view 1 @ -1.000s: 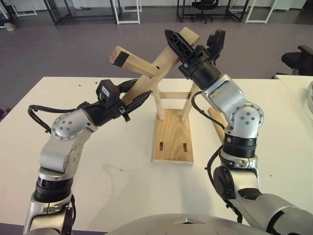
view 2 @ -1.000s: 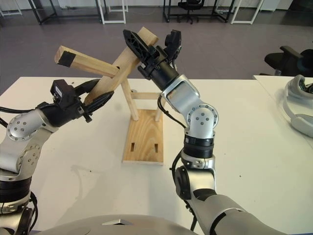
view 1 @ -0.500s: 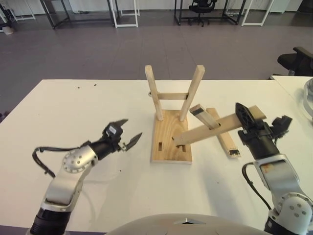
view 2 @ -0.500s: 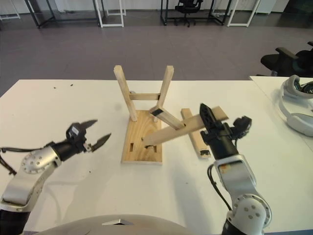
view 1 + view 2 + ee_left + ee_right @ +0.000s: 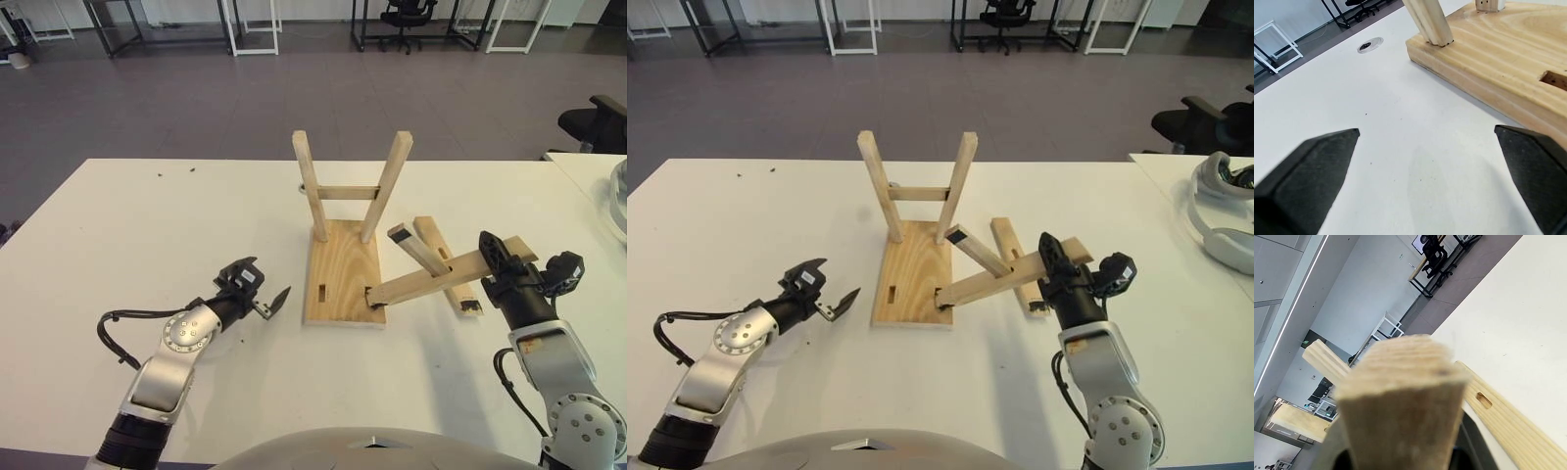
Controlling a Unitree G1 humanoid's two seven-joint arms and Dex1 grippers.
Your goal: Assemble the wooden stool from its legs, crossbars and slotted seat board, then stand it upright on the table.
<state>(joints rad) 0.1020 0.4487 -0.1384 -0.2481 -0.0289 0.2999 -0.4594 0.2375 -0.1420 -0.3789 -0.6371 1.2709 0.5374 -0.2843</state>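
Clamping the pale wooden leg frame (image 5: 431, 277) in the right hand (image 5: 495, 266), angling its tip onto the near right corner of the slotted wooden seat board (image 5: 343, 259), likely for slotting; holding the left hand (image 5: 267, 286) wide, left of it.

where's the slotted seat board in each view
left eye view: seat board flat at table centre.
right eye view: seat board just left of centre.
left wrist view: seat board beyond the open left gripper.
right wrist view: not in it.
shared landmark: upright legs on its far end.
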